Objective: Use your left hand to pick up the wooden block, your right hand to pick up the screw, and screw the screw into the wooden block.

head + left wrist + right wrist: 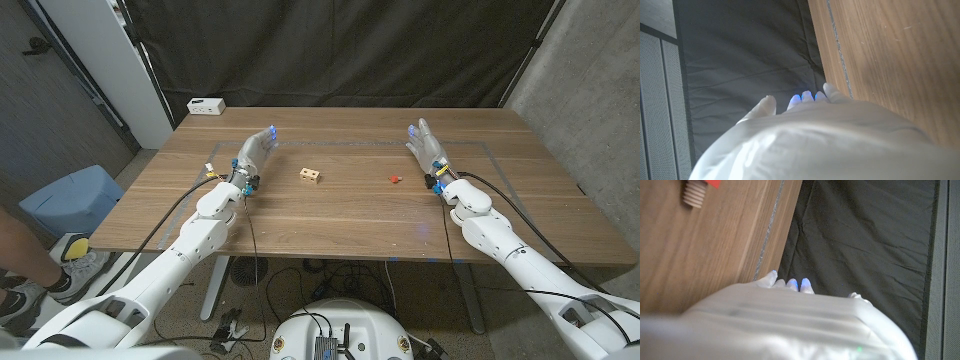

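A small wooden block [310, 176] with holes lies on the table's middle. The screw [395, 180], red-headed with a pale threaded shaft, lies to its right; in the right wrist view the screw [696, 192] sits on the wood ahead of the hand. My left hand [256, 153] hovers above the table to the left of the block, fingers apart and holding nothing; its white back [810, 140] is close to the lens. My right hand [427, 145] hovers to the right of the screw, open too, its back [785, 320] near the camera.
A white box [206, 105] sits at the table's far left corner. A black curtain [350, 50] hangs behind the table [330, 225]. A blue bin [70, 200] and a person's leg and shoe [40, 270] are on the floor at left.
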Robot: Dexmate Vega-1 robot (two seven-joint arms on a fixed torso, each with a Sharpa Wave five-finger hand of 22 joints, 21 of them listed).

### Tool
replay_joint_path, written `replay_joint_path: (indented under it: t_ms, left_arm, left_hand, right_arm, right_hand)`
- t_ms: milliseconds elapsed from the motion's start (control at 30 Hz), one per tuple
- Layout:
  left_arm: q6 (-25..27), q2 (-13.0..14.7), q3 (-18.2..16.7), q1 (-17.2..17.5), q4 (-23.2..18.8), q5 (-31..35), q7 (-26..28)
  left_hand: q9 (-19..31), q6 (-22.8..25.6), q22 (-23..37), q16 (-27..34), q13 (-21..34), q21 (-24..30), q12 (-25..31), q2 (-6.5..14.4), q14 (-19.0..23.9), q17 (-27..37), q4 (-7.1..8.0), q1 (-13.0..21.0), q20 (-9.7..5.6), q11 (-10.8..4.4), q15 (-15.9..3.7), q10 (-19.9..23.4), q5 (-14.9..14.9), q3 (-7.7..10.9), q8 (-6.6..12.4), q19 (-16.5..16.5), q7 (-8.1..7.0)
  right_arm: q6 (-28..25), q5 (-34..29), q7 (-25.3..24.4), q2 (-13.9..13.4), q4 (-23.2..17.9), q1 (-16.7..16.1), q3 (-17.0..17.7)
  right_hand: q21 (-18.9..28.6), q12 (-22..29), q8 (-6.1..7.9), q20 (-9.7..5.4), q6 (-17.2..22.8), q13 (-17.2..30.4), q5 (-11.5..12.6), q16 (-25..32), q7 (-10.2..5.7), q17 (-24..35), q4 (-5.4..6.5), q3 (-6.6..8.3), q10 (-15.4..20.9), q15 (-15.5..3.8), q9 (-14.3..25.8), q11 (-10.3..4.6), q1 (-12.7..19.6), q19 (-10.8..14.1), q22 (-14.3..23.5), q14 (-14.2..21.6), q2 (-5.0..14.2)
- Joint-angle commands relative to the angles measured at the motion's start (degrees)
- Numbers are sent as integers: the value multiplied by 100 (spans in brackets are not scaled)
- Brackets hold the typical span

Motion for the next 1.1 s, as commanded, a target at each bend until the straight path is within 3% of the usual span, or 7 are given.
replay_joint_path:
  t_ms: [33, 267, 667, 700, 800, 867, 1100]
  left_arm:
    - [109, 168, 43, 51, -222, 60, -97]
    - [852, 722, 191, 35, -954, 596, 347]
    - [1698, 1244, 425, -219, -1676, 1303, 629]
    - [1864, 1348, 441, -231, -1848, 1402, 680]
    - [2116, 1530, 463, -265, -2089, 1529, 667]
    - [2229, 1669, 489, -310, -2206, 1625, 580]
    - [2339, 2040, 479, -399, -2462, 1851, 306]
  left_hand:
    - [29, -29, 24, 2, 31, 11, -7, 170, -5, 4, -34, 69, 23, -5, 49, -18, 26, 26, -14, 25, -31]
    - [18, 4, 17, -5, 25, -17, -18, -27, 13, -3, -244, 132, 137, -261, 180, 78, 24, -69, -18, -54, -258]
    - [8, 58, 11, -9, 23, -64, -35, -279, -34, 11, -723, 366, 394, -450, 246, 234, 56, -137, -8, -270, -657]
    - [9, 47, 11, -20, 23, -78, -38, -301, -75, 13, -768, 388, 440, -462, 236, 245, 56, -146, -15, -327, -684]
    - [9, 33, 15, -24, 27, -78, -66, -353, -162, 17, -912, 454, 785, -482, 236, 235, 58, -184, -23, -430, -731]
    - [10, 31, 16, -32, 30, -89, -88, -393, -231, 19, -972, 470, 888, -537, 238, 200, 56, -213, -24, -506, -789]
    - [12, -51, 17, -21, 34, -102, -119, -591, -309, 23, -1180, 551, 946, -609, 217, 145, 51, -283, -30, -682, -946]
  right_arm:
    - [-43, -105, -6, -22, -16, 42, -105]
    - [-108, -161, -164, -79, -205, -46, -93]
    - [-180, -180, -266, -106, -230, -33, -65]
    - [-192, -167, -273, -100, -228, -35, -60]
    - [-179, -168, -315, -80, -232, -43, -52]
    - [-157, -172, -336, -65, -229, -48, -48]
    - [-190, -209, -431, -73, -337, -88, -53]
  right_hand:
    - [31, 18, 28, -203, 10, 7, 33, 30, -25, 4, -2, 1, -77, 27, 11, -16, -46, -19, 16, -72, -44]
    - [18, 23, 37, -192, 18, 6, 46, 23, -41, -8, -17, 2, -83, 34, 10, -37, -64, -68, 16, -101, -51]
    - [16, 29, 33, -187, -15, 5, 68, 14, -57, -31, -49, 15, -91, 38, 9, -16, -72, -110, 15, -140, -56]
    - [15, 30, 34, -187, -15, 5, 70, 15, -59, -33, -52, 16, -93, 36, 8, -7, -72, -115, 15, -142, -56]
    - [15, 29, 34, -185, -21, 5, 76, 15, -54, -39, -59, 21, -101, 38, 8, 7, -74, -125, 14, -148, -56]
    - [16, 27, 32, -185, -30, 5, 79, 13, -61, -42, -64, 23, -111, 39, 8, 8, -74, -128, 14, -155, -56]
    - [20, 25, 28, -183, -56, 5, 89, 9, -66, -52, -77, 33, -132, 34, 8, 7, -74, -135, 14, -176, -55]
